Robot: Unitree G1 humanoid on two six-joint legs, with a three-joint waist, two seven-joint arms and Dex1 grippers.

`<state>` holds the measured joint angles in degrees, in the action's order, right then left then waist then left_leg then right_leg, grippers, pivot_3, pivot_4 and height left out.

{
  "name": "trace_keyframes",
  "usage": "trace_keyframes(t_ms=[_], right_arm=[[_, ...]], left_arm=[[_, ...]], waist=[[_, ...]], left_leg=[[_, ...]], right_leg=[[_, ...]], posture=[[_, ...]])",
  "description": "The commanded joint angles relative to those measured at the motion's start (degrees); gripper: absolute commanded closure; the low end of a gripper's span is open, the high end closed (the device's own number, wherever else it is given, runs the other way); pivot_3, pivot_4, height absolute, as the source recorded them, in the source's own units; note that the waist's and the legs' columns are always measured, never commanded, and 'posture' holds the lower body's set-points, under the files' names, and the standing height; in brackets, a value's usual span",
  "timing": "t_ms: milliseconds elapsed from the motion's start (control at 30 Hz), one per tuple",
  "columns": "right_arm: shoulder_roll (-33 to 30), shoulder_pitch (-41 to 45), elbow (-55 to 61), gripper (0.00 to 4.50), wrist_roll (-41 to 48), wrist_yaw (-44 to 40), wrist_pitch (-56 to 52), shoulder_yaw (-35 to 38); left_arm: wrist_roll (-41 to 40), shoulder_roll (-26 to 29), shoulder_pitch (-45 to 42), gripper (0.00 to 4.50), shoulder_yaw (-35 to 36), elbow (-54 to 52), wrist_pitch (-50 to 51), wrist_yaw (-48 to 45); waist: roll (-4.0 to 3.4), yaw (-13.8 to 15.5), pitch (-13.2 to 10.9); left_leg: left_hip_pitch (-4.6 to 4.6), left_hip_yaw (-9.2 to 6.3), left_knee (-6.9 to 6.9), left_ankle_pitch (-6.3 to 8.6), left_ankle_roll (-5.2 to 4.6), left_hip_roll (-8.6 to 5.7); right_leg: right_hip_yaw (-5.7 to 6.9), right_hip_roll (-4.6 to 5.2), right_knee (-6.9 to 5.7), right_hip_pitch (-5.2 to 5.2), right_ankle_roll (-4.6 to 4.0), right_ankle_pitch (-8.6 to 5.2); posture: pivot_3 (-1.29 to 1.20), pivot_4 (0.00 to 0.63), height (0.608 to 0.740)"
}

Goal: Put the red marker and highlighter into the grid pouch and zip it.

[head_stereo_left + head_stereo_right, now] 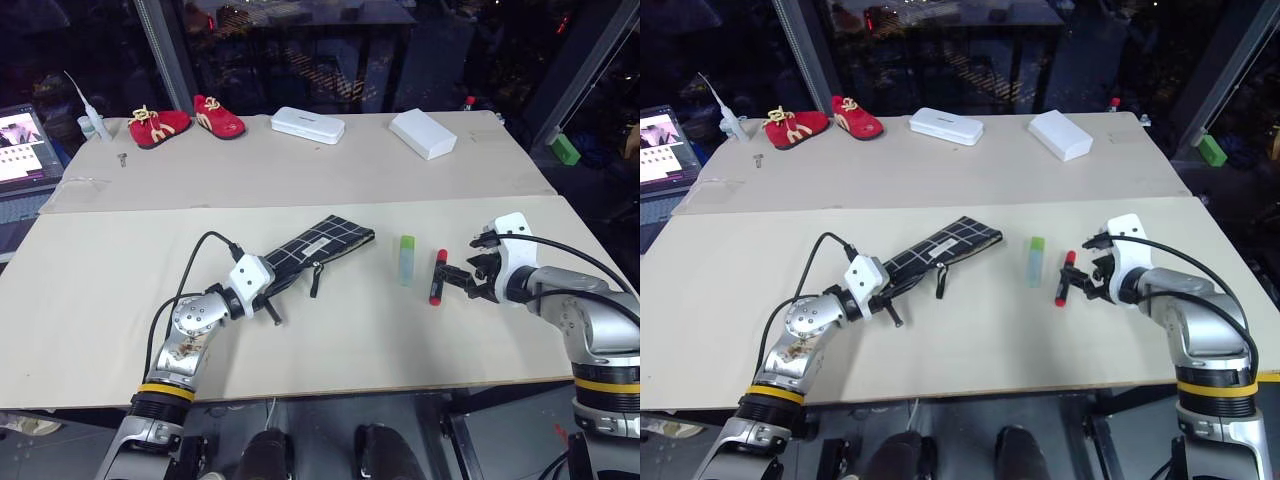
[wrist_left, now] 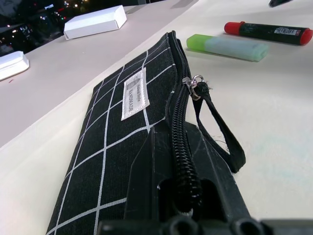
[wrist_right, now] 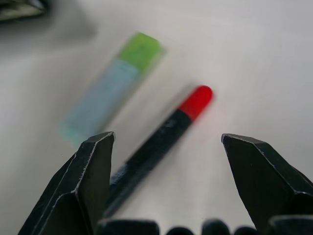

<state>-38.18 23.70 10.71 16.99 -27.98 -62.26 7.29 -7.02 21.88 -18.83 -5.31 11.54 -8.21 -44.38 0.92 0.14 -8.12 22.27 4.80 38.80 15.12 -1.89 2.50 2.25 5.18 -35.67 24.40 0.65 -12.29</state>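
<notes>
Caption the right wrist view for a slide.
Open right gripper hovering over the red marker, the highlighter lying beside it.

- Grid pouch [image 1: 318, 245]: near end lying under the left gripper [image 1: 262, 290], hidden there; in the left wrist view its near part is running off the picture's edge. Label [image 2: 134, 94] print too small to read.
- Red marker [image 3: 161, 137]: showing blurred in the right wrist view, its near end hiding behind a finger [image 3: 83, 186] of the right gripper [image 1: 476, 276].
- Highlighter [image 3: 110, 90]: also blurring there.
- Laptop [image 1: 22, 150]: at far left, being cut off by the picture's edge; screen content too small to tell.
</notes>
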Motion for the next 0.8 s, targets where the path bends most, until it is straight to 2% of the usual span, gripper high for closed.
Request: trace_keyframes(t_ms=[33, 233, 500, 533, 600, 767, 800], right_arm=[[1.7, 2.2, 0.2, 0.60, -0.4, 3.2, -1.2, 1.1], [6.1, 4.8, -7.4, 0.60, -1.5, 7.2, -1.6, 1.2], [6.9, 4.4, -13.5, 0.60, -3.8, 8.9, 1.7, 0.1], [7.0, 4.4, -14.0, 1.11, -3.9, 9.0, 2.0, 0.2], [7.2, 4.2, -14.1, 1.60, -4.0, 9.0, 2.9, 0.1], [7.0, 3.6, -13.5, 3.36, -4.3, 8.0, 5.0, -0.8], [7.0, 3.5, -13.5, 3.60, -4.4, 7.9, 5.3, -1.0]], left_arm=[[-0.7, -0.9, -0.5, 4.50, 0.6, -1.3, -0.2, 1.2], [-0.4, -2.2, 1.0, 4.50, 0.0, -2.4, -0.1, 2.2], [-1.8, -1.3, 1.5, 4.50, 1.1, -4.8, 0.4, 1.7], [-1.9, -1.3, 1.5, 4.50, 1.2, -5.0, 0.5, 1.6], [-2.2, -0.9, 1.5, 4.50, 1.4, -5.5, 0.7, 1.3], [-2.8, -0.1, 1.0, 4.50, 1.8, -6.0, 1.2, 1.1], [-2.9, 0.0, 0.9, 4.50, 1.8, -6.0, 1.3, 1.1]], waist=[[0.00, 0.0, 0.0], [0.00, -0.1, 0.0], [0.00, 0.0, 0.0], [0.00, 0.0, 0.0], [0.00, -0.1, 0.0], [0.00, -0.3, 0.0], [0.00, -0.3, 0.0]], left_leg=[[0.01, 0.00, 0.00, 0.00, 0.00, -0.01], [-0.02, 0.01, 0.00, 0.00, 0.00, -0.02], [0.00, 0.00, 0.02, 0.00, 0.00, -0.02], [-0.02, 0.00, 0.02, 0.00, 0.00, -0.02], [-0.06, -0.01, 0.03, 0.00, 0.00, -0.02], [-0.04, -0.01, 0.01, 0.00, 0.00, 0.00], [-0.04, -0.01, 0.00, 0.00, 0.00, 0.01]], right_leg=[[0.00, 0.00, 0.00, 0.00, 0.00, 0.00], [0.00, 0.00, 0.01, -0.04, 0.00, 0.00], [0.02, 0.01, 0.04, -0.07, 0.01, 0.00], [0.01, 0.01, 0.04, -0.09, 0.01, 0.00], [0.01, 0.01, 0.06, -0.14, 0.01, 0.00], [0.01, -0.03, 0.07, -0.11, 0.01, 0.00], [0.00, -0.03, 0.06, -0.10, 0.01, 0.00]], posture=[[0.00, 0.150, 0.740], [0.00, 0.150, 0.740], [0.00, 0.150, 0.740], [0.00, 0.150, 0.740], [0.00, 0.150, 0.740], [0.00, 0.150, 0.740], [0.00, 0.150, 0.740]])
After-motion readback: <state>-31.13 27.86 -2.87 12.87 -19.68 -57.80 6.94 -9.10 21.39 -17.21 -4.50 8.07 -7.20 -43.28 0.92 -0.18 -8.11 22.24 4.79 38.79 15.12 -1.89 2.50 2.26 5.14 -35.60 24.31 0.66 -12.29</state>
